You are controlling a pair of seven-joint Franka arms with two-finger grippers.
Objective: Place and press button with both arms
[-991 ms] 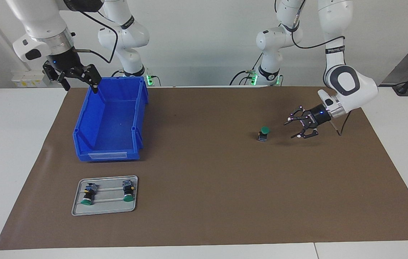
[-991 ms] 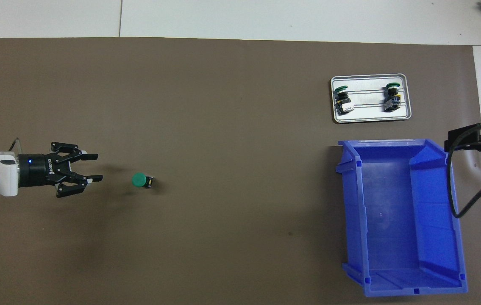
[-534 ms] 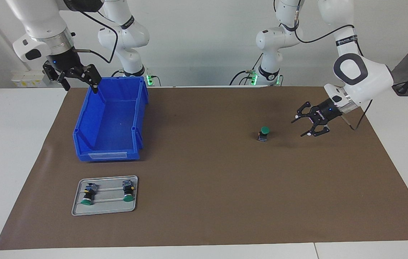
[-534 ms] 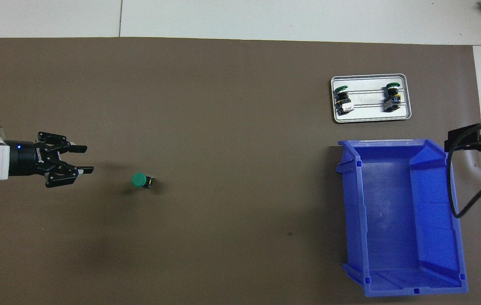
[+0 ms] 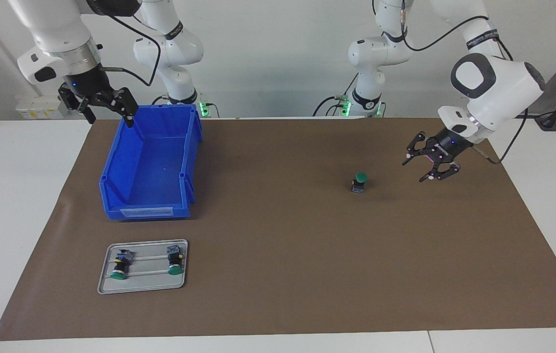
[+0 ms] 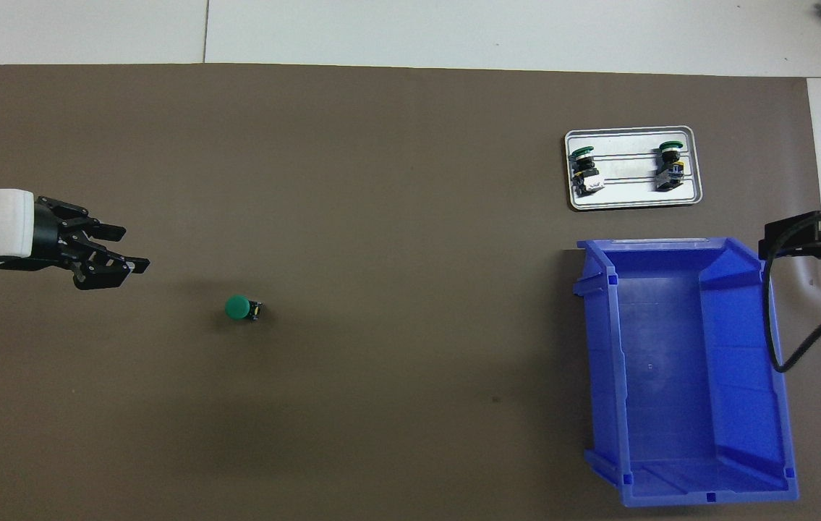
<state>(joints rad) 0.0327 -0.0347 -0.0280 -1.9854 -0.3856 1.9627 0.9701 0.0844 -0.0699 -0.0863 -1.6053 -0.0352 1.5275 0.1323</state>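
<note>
The right tool (image 5: 99, 105) waits raised by the outer corner of the blue bin (image 5: 150, 166) nearest the tray, at the right arm's end of the desk (image 5: 278, 304); its fingers are spread and carry nothing. The bin sits near the desk's edge on the robots' side, and farther from the robots the metal tray (image 5: 143, 267) holds two spare buttons (image 5: 121, 264) lying on their sides. A mix-up between these and the working one is a small risk, since they look alike.

The button (image 5: 359, 182) stands upright on the brown mat, green cap up, toward the left arm's end of the desk and well apart from the bin. It looks small and top-heavy, so a press that lands off-centre would likely tip or skid it.

The left tool (image 5: 430, 162) hangs in the air beside the button, toward the left arm's end, fingers partly spread and empty. Pressing with spread fingers could straddle the cap and knock it over.
</note>
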